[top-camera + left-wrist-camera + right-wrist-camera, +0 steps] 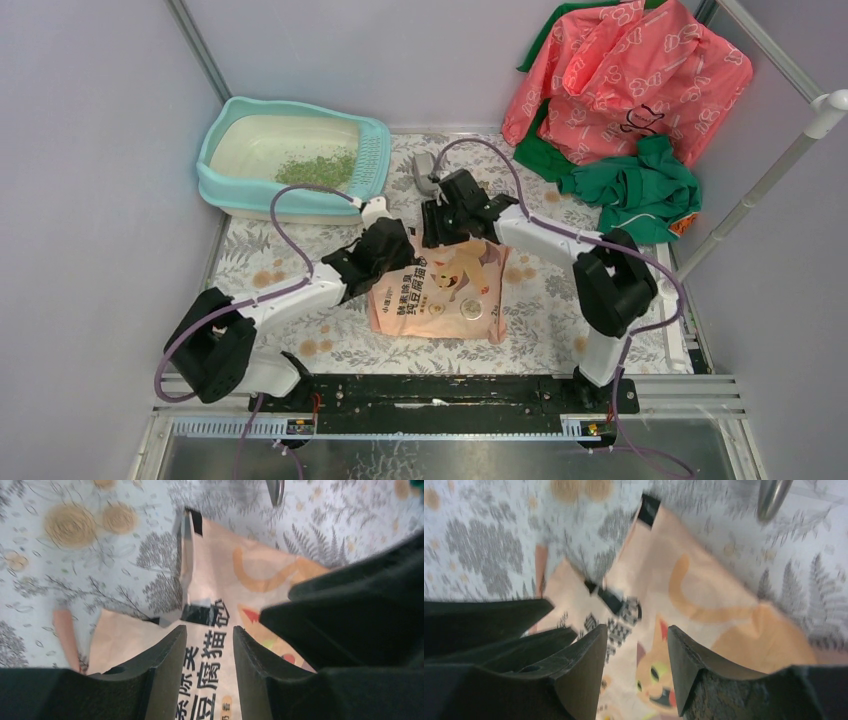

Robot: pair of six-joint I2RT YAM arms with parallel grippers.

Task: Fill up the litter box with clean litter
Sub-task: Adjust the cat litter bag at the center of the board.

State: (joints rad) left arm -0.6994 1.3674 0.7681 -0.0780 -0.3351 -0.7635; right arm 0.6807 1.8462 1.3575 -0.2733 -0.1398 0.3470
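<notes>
Both the left gripper (210, 630) and right gripper (636, 628) were seen with fingers spread apart over the printed bag (445, 295). The clean litter (318, 168) was piled inside the litter box (255, 203), back-left on the table (560, 300).

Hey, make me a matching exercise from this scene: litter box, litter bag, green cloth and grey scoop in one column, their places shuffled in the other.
1 litter box
2 litter bag
3 green cloth
4 grey scoop

A far right, crumpled
B centre, lying flat
C far left corner
D just right of the litter box

Pairs: 1-C, 2-B, 3-A, 4-D
</notes>
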